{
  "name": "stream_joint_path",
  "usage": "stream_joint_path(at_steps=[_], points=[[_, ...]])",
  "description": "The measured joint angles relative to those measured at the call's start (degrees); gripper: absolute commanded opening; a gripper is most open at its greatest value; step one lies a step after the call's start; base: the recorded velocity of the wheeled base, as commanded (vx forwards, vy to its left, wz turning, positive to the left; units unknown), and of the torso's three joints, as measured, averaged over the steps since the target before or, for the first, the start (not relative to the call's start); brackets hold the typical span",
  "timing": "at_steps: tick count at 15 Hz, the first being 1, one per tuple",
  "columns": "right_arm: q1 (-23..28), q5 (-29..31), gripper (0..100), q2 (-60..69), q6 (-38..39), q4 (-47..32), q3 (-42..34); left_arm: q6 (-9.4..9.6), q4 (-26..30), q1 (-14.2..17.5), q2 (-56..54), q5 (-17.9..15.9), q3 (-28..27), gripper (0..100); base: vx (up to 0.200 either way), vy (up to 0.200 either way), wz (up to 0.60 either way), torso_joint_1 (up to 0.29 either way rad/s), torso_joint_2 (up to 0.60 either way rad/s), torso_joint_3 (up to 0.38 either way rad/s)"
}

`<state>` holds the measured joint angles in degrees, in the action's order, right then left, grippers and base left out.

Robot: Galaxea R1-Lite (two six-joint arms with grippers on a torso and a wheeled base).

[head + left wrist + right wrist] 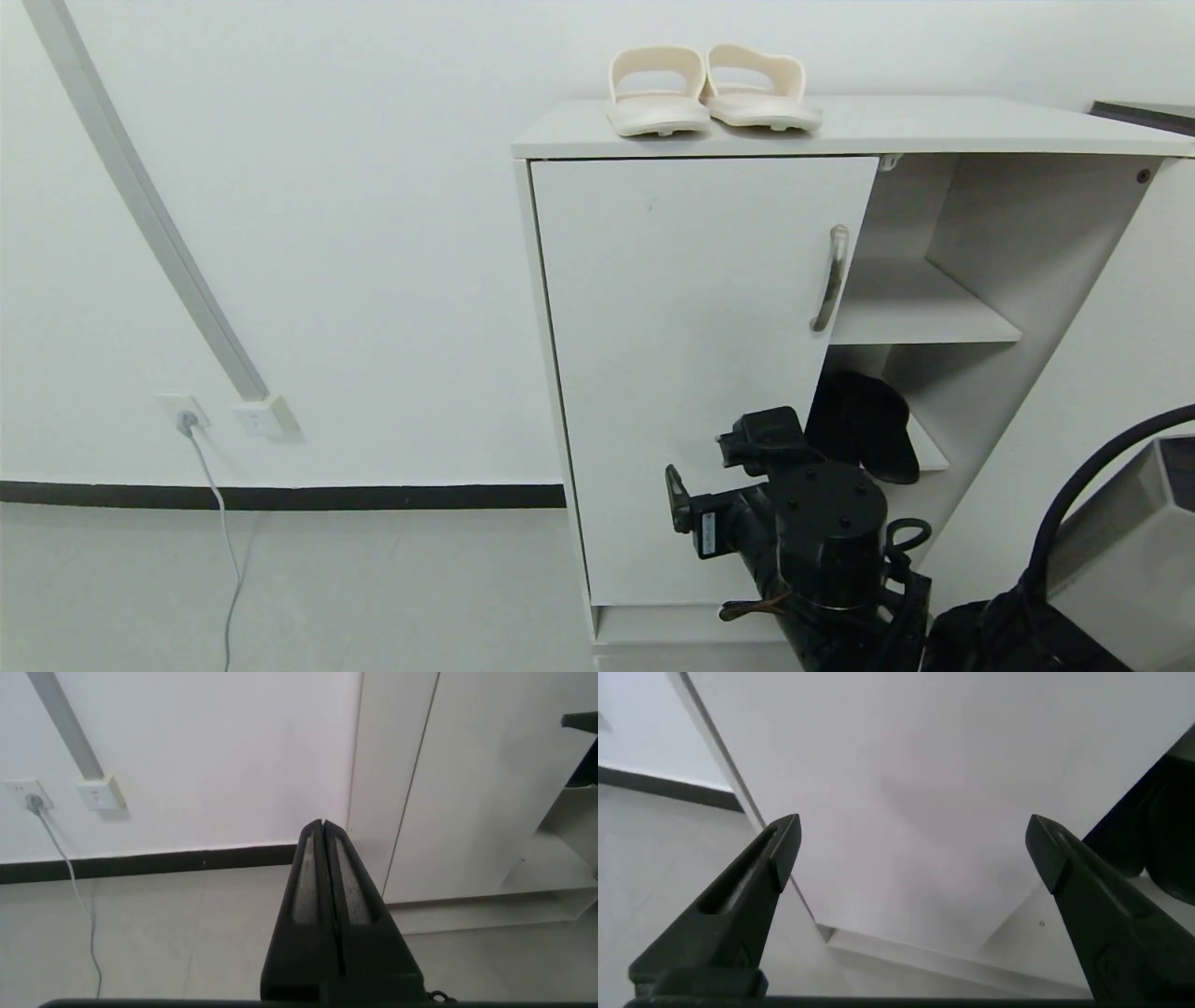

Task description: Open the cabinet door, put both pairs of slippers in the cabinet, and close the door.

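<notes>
Head view: a white wall (373, 187) meets a pale grey floor (373, 588), with a black skirting strip (280, 496) between them. One grey conduit (140, 196) slants down the wall to two sockets (264, 415) - one of them carries a plug and a cable (219, 523). One white cabinet (934, 121) stands against the wall. Its left door (691, 373) is shut and has a single curved handle (830, 278). Its right door (1102, 392) stands open, showing two shelves. Two cream slippers (711, 91) sit side by side on the cabinet top. The black slippers (864, 425) rest on the lower shelf (929, 453), one dark mass - I cannot count them apart. The upper shelf (915, 313) is above them.

Left wrist view: the left gripper (322, 831) hangs low over the floor, its fingers pressed together with nothing between them. Beyond it are the wall, the two sockets and the cabinet's side.

Right wrist view: the right gripper (910, 845) has its fingers spread wide apart, holding nothing. It faces the lower part of the shut left door, with the black slippers dark at the open side
</notes>
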<state>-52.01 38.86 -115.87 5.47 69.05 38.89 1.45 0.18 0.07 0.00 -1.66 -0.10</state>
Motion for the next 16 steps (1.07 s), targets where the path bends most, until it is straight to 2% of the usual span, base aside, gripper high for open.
stream_joint_path(at_steps=[3,12,16], points=[[0.0,-1.6,100,0.0,-1.4,2.8,-1.5,-0.11,0.0,0.0,0.0,0.0,0.0,0,0.000,0.000,0.00,0.000,0.00,0.000],[0.0,-2.0,100,-1.4,-1.5,3.9,-2.4,-0.33,0.0,0.0,0.0,0.1,0.0,0,0.000,0.000,0.00,0.000,0.00,0.000],[0.0,-2.0,100,-1.9,-1.5,4.0,-2.2,-0.33,0.0,0.0,0.0,0.1,0.0,0,0.000,0.000,0.00,0.025,-0.29,-0.283]])
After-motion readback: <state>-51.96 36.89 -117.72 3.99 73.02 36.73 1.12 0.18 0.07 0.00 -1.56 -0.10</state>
